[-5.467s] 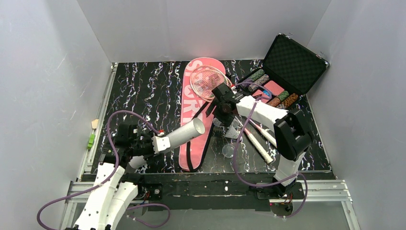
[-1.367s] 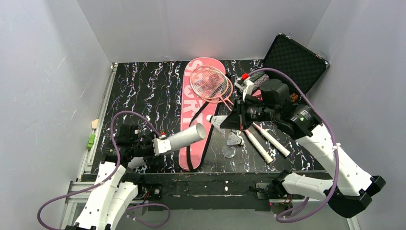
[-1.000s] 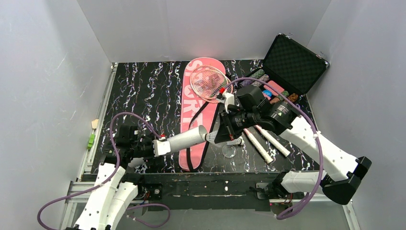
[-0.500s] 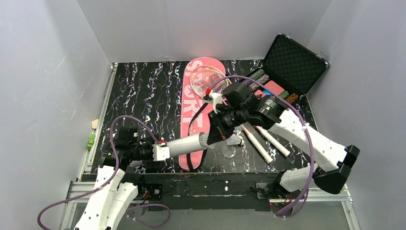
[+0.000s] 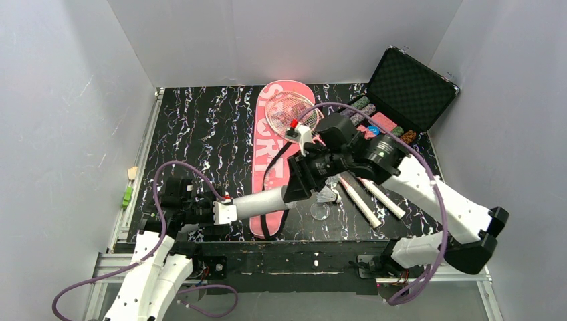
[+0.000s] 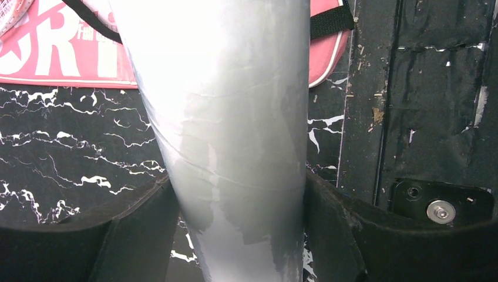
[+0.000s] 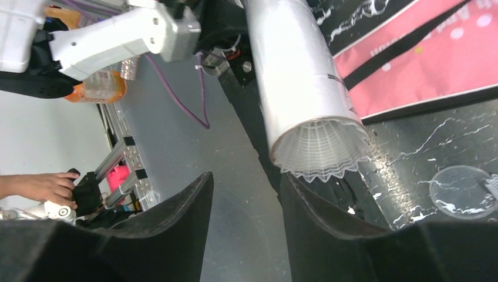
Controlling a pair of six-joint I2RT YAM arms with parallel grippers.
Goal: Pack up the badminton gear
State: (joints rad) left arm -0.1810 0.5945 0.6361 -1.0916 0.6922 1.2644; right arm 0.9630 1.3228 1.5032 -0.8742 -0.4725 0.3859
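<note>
On the left, we are seeing the left gripper (image 6: 238, 194) clamping its jaws on the lower end of the white tube (image 5: 262, 199), one finger pressing on each side of it. The tube is hanging above the black marbled table (image 5: 200, 127), slanting to the right and away from the arm bases, and it is crossing over the near end of the long pink bag (image 5: 267, 144). The bag is lying lengthwise on the table with its black strap (image 5: 273, 164) trailing along it.

Moving right, we are finding a white shuttlecock (image 7: 320, 150) sitting in the open mouth of the tube, its feather skirt poking out past the rim. The right gripper (image 7: 244, 182) is hovering just in front of that mouth, its jaws standing apart and gripping nothing.

Further right, a clear round lid (image 5: 319, 211) is lying flat on the table, and a second shuttlecock (image 5: 327, 194) is resting just beyond it. The two pink rackets (image 5: 284, 110) are lying with their heads overlapping on the far end of the bag, while their white handles (image 5: 384, 198) are pointing toward the near right; the right arm is hiding their shafts.

At the far right corner, the black case (image 5: 409, 83) is standing open, showing rows of poker chips (image 5: 394, 137)
</note>
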